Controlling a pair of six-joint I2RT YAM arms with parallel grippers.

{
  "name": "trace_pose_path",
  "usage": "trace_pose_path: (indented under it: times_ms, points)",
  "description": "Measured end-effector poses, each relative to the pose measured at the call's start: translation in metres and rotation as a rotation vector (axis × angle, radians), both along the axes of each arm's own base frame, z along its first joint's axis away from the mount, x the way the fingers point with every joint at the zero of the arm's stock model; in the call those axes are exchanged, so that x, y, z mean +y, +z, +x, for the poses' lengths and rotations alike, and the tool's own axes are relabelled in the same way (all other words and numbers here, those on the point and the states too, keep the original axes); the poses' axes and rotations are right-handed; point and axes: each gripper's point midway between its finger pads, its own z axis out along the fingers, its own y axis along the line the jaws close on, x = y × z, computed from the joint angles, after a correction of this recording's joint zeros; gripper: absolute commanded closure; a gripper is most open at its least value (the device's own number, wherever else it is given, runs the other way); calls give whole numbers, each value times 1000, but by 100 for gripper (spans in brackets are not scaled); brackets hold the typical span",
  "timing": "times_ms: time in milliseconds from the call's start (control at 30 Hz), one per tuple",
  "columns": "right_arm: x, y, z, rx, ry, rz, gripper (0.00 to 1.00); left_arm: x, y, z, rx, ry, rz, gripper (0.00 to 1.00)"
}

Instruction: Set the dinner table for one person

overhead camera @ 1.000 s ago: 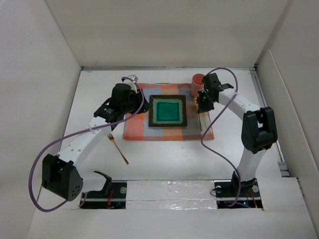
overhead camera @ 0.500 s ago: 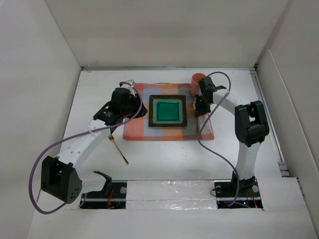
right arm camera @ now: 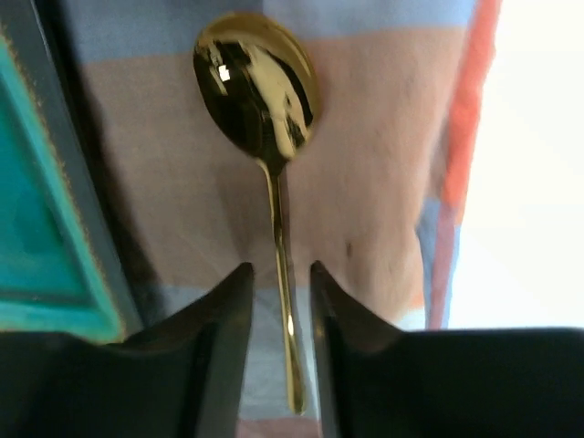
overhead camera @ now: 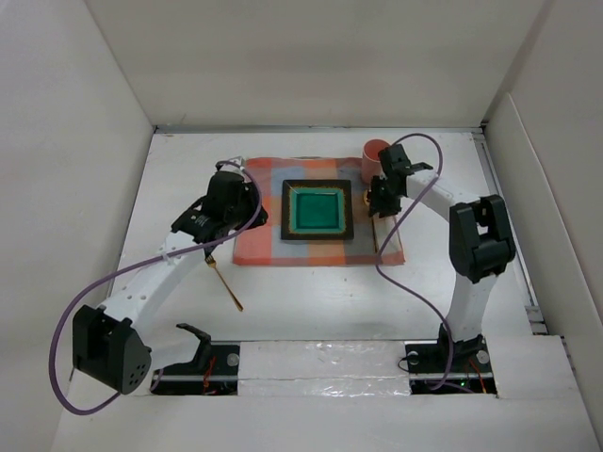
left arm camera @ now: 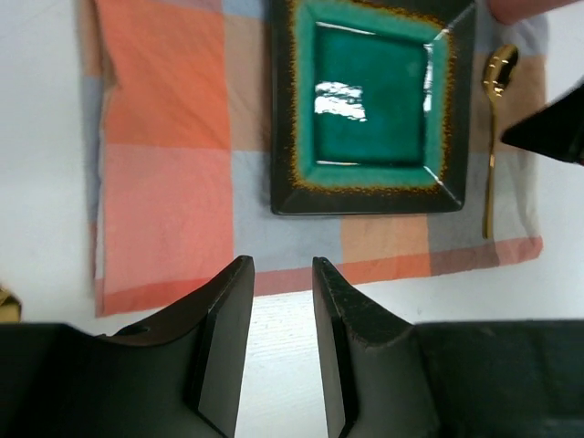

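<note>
The white dinner table [overhead camera: 311,292] carries an orange-and-grey checked cloth [overhead camera: 259,235] with a square green plate [overhead camera: 318,210] on it. A gold spoon [right arm camera: 258,91] lies on the cloth right of the plate, also seen as spoon [overhead camera: 379,235]. My right gripper [right arm camera: 281,266] stands open astride the spoon's handle, a small gap on each side. My left gripper [left arm camera: 283,265] is open and empty, hovering above the cloth's left part [left arm camera: 164,164], facing the plate [left arm camera: 372,105]. A gold fork [overhead camera: 224,281] lies on the bare table at the left front.
A pink cup [overhead camera: 374,160] stands at the cloth's back right corner, just behind the right gripper [overhead camera: 381,202]. White walls enclose the table on the left, back and right. A purple cable loops from each arm.
The right gripper was shut on the spoon and now stands open with the spoon lying on the cloth. The left arm has drawn back a little toward the left.
</note>
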Motion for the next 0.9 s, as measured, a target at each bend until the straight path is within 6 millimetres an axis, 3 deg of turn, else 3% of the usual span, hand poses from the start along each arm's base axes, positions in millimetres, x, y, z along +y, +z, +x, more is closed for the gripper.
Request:
trace_pose_path:
  times_ms: [67,200,300,333,433,600,767,900]
  points:
    - [-1,11,-4,-20,-4,3,57,7,-3,-3,17,36,17,77]
    - [1,52,-15,-114,-11,17,57,28,-17,-18,103,141,67,85]
    - [5,92,-30,-212,-5,49,75,41,-31,-37,200,221,90,83]
    - [6,104,-37,-246,-1,64,80,47,-38,-47,253,261,96,78]
    - [9,133,-56,-333,14,112,80,58,-60,-72,344,323,104,73]
    - [13,139,-90,-361,55,180,77,104,-110,-116,549,527,108,62]
    - [30,132,-114,-342,122,246,75,145,-116,-102,555,745,41,62]
    - [36,132,-127,-344,148,284,74,156,-138,-94,619,787,100,63]
